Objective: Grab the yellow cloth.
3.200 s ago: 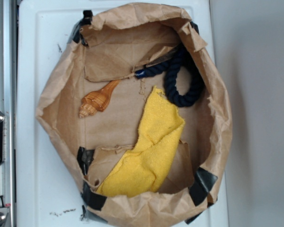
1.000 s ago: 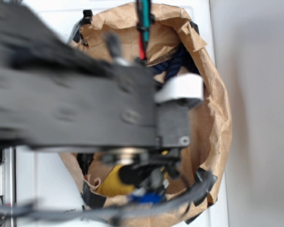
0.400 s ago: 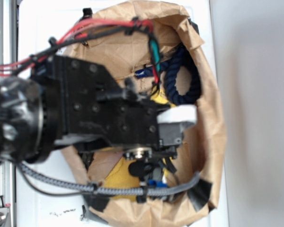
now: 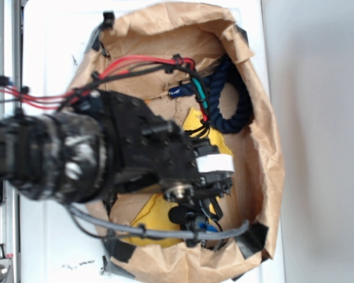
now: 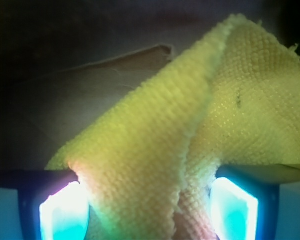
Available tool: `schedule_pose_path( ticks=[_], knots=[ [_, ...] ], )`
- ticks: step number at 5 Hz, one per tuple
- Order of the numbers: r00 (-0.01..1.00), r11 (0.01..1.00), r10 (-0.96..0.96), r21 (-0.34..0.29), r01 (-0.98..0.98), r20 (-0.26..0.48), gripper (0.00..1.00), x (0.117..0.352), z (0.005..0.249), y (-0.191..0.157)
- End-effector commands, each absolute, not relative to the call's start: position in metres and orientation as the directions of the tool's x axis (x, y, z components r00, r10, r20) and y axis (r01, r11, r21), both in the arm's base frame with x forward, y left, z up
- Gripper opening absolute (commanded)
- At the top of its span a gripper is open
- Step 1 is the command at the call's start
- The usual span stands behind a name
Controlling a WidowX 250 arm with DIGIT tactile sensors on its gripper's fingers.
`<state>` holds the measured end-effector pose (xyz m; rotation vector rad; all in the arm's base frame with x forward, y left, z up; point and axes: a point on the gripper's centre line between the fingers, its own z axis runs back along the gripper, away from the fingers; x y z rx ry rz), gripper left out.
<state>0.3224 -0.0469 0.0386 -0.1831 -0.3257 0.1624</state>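
The yellow cloth [image 5: 155,145] fills the wrist view as a raised fold of fuzzy terry. It runs down between my two glowing fingertips [image 5: 65,215], which stand wide apart on either side of it. My gripper [image 5: 150,212] is open and straddles the fold. In the exterior view the black arm covers most of the cloth. Yellow patches [image 4: 150,215] show below the wrist and at its upper edge. The gripper [image 4: 196,200] points down into the bag over the cloth's middle, and its fingers are hidden there.
The cloth lies in a crumpled brown paper bag [image 4: 265,159] with black tape at its corners, on a white surface [image 4: 47,53]. A dark navy rope loop [image 4: 233,100] lies at the bag's upper right. Red and black cables [image 4: 135,62] cross the bag.
The arm swung in from the left over the bag and came down. The wrist has moved lower and closer to the cloth's middle than half a second ago.
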Motion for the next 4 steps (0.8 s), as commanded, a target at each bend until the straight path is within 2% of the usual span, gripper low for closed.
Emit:
schedule_pose_path(
  ticks=[1,2,3,4],
  knots=[
    [0.928,0.969,0.196,-0.205,-0.134,0.318,0.00,0.333,0.056,-0.041],
    [0.912,0.962,0.235,-0.217,-0.167,0.337,0.00,0.328,0.072,-0.032],
    [0.891,0.947,0.283,-0.253,-0.200,0.354,0.00,0.308,0.097,-0.017],
    [0.876,0.927,0.336,-0.284,-0.244,0.345,0.00,0.278,0.129,0.005]
  ],
)
